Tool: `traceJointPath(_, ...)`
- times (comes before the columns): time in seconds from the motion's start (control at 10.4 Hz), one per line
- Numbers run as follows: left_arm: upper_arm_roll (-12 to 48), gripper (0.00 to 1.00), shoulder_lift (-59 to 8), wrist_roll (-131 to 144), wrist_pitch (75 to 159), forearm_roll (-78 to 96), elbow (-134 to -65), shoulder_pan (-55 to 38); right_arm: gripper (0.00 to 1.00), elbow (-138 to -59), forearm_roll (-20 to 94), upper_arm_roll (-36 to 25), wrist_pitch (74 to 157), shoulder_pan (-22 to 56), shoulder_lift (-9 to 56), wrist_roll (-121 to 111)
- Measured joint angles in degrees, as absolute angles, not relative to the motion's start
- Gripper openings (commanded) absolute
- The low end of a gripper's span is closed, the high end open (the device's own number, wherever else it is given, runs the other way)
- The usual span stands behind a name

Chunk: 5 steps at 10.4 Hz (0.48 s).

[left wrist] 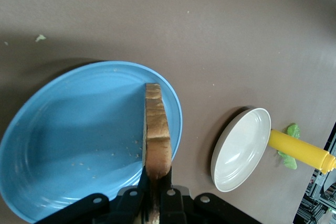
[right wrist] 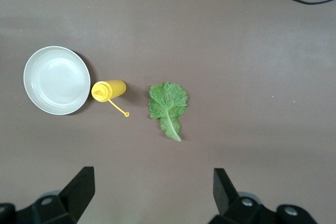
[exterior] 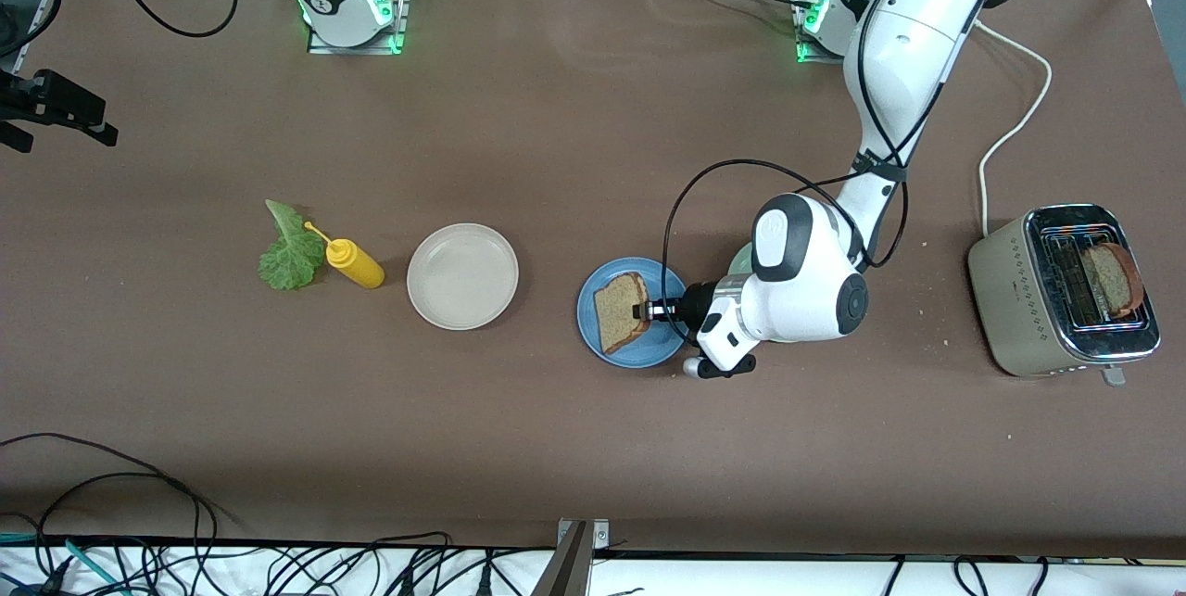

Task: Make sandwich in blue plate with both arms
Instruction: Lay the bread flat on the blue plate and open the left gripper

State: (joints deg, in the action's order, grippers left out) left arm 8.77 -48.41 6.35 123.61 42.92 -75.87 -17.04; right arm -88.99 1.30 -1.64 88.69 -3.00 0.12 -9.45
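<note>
My left gripper [exterior: 641,310] is shut on a brown speckled bread slice [exterior: 619,310], gripping it by one crust edge. The slice hangs tilted over the blue plate [exterior: 639,350]. In the left wrist view the bread slice [left wrist: 156,135] shows edge-on between the fingers of the left gripper [left wrist: 156,182], above the blue plate [left wrist: 79,129], which holds only crumbs. A ruffled green lettuce leaf [exterior: 291,251] lies flat toward the right arm's end. My right gripper [right wrist: 153,182] hangs open high over the bare table close to the lettuce leaf [right wrist: 168,104]; it shows at the left edge of the front view.
A second bread slice [exterior: 1110,279] stands in a toaster [exterior: 1019,290] at the left arm's end. A yellow squeeze bottle [exterior: 354,264] lies beside the lettuce, and a beige plate [exterior: 462,276] sits between it and the blue plate. A pale green plate [exterior: 741,258] peeks from under the left arm.
</note>
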Motion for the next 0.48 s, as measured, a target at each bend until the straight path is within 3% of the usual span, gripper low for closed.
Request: traceJointPath(0.48, 8.18, 1.0, -48.55, 6.06, 123.55, 42.92, -76.03, -14.02, 1.0, -88.99, 1.3, -1.64, 88.69, -3.0, 0.12, -9.45)
